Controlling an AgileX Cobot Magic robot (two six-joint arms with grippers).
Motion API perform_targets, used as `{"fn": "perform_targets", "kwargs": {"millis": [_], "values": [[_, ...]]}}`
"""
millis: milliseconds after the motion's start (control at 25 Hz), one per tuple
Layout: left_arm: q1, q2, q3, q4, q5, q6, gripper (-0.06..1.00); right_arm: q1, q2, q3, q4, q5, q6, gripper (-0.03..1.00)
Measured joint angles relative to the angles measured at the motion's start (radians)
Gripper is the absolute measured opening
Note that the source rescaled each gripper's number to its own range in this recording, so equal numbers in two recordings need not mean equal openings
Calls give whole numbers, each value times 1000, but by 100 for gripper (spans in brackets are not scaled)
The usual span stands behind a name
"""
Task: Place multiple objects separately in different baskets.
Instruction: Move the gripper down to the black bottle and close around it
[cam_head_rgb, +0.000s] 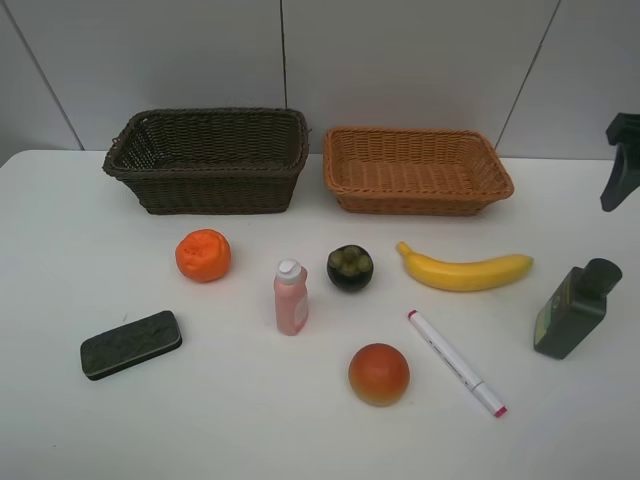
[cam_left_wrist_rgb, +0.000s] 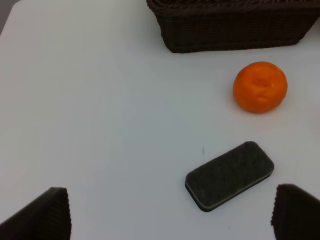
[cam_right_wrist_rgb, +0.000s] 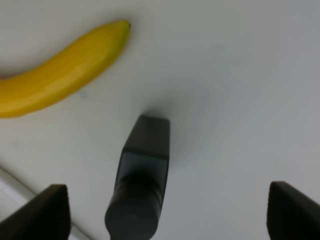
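Both hands are released, fingers spread wide, grasping nothing. The right hand (cam_right_wrist_rgb: 165, 186) hangs directly over the dark green rectangular plastic bottle (cam_right_wrist_rgb: 142, 175). The bottle stands upright, its round cap between the two fingers but nearer one of them. A straight descent would likely need a small sideways correction first. In the exterior view this bottle stands at the lower right of the frame, on the right arm's side.

The smooth curved yellow banana (cam_head_rgb: 468, 271) lies near it, long axis across the frame. The slim white pink-tipped marker (cam_head_rgb: 457, 363) runs diagonally at lower centre-right.

The left hand (cam_left_wrist_rgb: 169, 190) faces the dark rectangular rough-surfaced eraser (cam_left_wrist_rgb: 230, 176). It lies flat on the white tabletop (cam_head_rgb: 80, 260) at lower left, long axis oblique to the finger line. The wrinkled orange fruit (cam_head_rgb: 203, 255) rests beyond it.

The deep dark brown wicker basket (cam_head_rgb: 215, 190) and the shallow light tan wicker basket (cam_head_rgb: 415, 200) stand side by side at upper centre, both empty.
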Motion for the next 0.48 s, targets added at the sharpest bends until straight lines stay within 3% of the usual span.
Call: {"fn": "perform_targets", "kwargs": {"millis": [240,480], "values": [[0,0,0,0,0,0,100,0,12,114,43,-10,18,98],[0,0,0,0,0,0,100,8,15,228,74,-111,17,98]]}}
